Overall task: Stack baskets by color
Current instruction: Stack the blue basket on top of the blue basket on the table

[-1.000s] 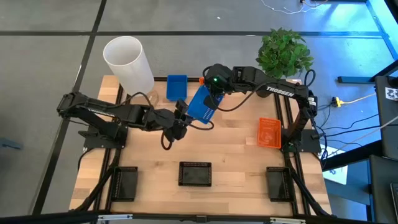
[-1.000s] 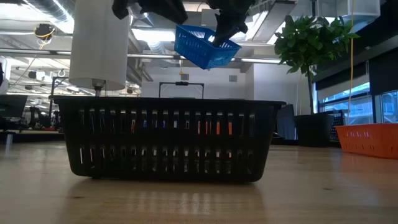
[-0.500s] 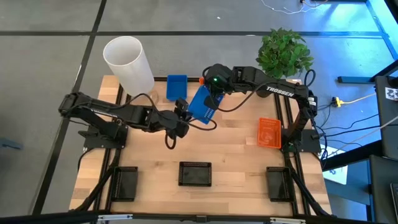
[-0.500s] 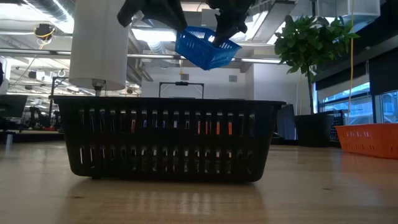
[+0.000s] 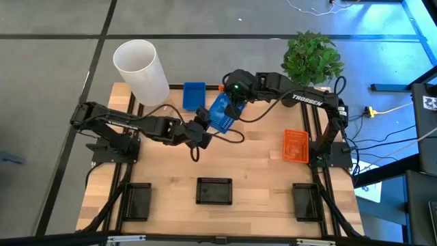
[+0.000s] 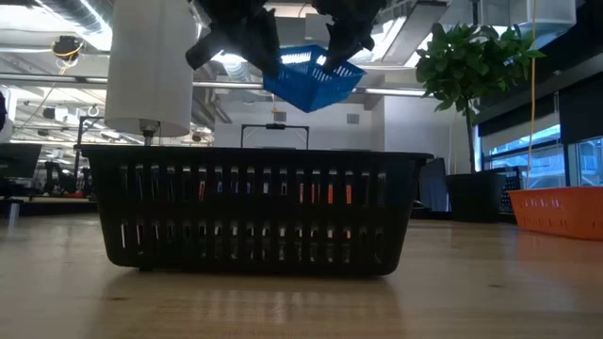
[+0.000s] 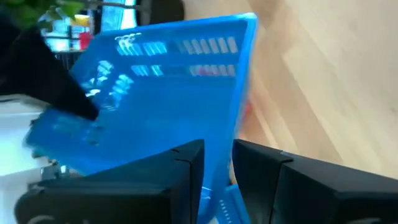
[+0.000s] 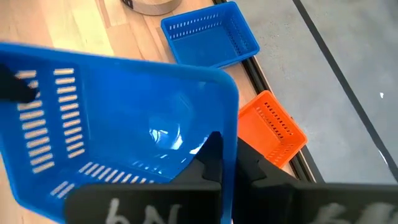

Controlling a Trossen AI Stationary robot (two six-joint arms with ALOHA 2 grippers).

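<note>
A blue basket (image 5: 220, 115) hangs tilted above the table's far middle, with my right gripper (image 5: 233, 102) shut on it. My left gripper (image 5: 204, 127) has come in from the table's left and stands open, one finger on each side of the basket's near-left wall (image 7: 219, 163). A second blue basket (image 5: 194, 96) rests on its bottom near the far edge, with an orange basket (image 8: 273, 134) beside it. Another orange basket (image 5: 295, 145) lies at the right. Three black baskets (image 5: 214, 190) sit along the near edge. My right gripper pinches one side wall (image 8: 227, 144) of the held blue basket, one finger (image 8: 210, 158) inside and one outside. It comes slanting down from the table's far right. The basket is lifted clear of the table and tilted. My left gripper's fingers stand on either side of the opposite wall; whether they touch it I cannot tell.
A tall white cylinder (image 5: 141, 70) stands at the far left corner, and a potted plant (image 5: 313, 58) stands beyond the far right corner. Black baskets (image 5: 138, 200) (image 5: 306, 201) occupy the near corners. The table's middle is bare wood (image 5: 239, 160).
My left gripper has moved toward the table's far side and a little down, turning at the wrist, up to the held blue basket; its fingers now stand around the basket's wall. My right gripper has stayed in place with the basket.
</note>
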